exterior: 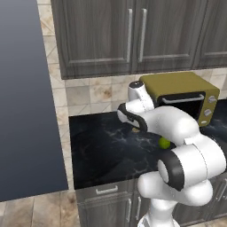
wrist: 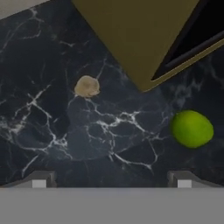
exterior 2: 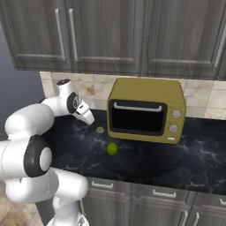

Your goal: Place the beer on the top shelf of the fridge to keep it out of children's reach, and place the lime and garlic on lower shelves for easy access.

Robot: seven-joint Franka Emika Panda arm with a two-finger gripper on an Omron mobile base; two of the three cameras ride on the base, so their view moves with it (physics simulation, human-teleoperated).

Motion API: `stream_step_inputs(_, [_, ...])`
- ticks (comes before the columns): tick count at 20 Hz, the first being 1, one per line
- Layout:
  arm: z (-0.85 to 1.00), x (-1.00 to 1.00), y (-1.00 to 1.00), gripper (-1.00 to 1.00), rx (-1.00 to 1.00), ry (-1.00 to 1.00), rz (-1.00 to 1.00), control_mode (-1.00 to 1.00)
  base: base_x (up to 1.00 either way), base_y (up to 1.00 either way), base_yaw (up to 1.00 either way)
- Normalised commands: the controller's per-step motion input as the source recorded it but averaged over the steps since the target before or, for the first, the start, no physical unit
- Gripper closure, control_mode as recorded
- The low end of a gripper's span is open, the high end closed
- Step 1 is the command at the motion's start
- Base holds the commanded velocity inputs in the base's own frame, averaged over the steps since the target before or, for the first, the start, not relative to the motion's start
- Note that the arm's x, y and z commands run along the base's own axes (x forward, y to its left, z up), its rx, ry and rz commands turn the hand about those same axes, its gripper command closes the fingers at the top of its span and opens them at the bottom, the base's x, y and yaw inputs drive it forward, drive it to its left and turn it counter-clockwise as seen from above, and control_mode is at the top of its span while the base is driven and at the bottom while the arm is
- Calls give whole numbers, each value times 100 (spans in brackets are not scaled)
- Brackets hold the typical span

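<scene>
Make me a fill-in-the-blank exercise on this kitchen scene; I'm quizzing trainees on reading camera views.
1. The lime lies on the black marble ____ in front of the microwave.
2. The garlic and the lime lie ____, not touching.
3. The gripper hangs above the garlic with its jaws ____.
4. The microwave's casing is olive-____ in colour.

Missing words: counter; apart; open; yellow

One lime [wrist: 191, 128], one garlic [wrist: 86, 86], one microwave [exterior 2: 145, 110].
</scene>
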Motion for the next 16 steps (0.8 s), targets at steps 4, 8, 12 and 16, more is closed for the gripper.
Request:
stream_step_inputs(4, [-31, 37, 0, -100, 9, 0, -3, -100, 0, 0, 0])
stream_step_inputs(8, [-33, 31, 0, -100, 6, 0, -1, -100, 0, 0, 0])
stream_step_inputs(12, [-27, 29, 0, -100, 2, 0, 0, -100, 0, 0, 0])
stream_step_inputs(16, [-25, 26, 0, -100, 0, 0, -2, -100, 0, 0, 0])
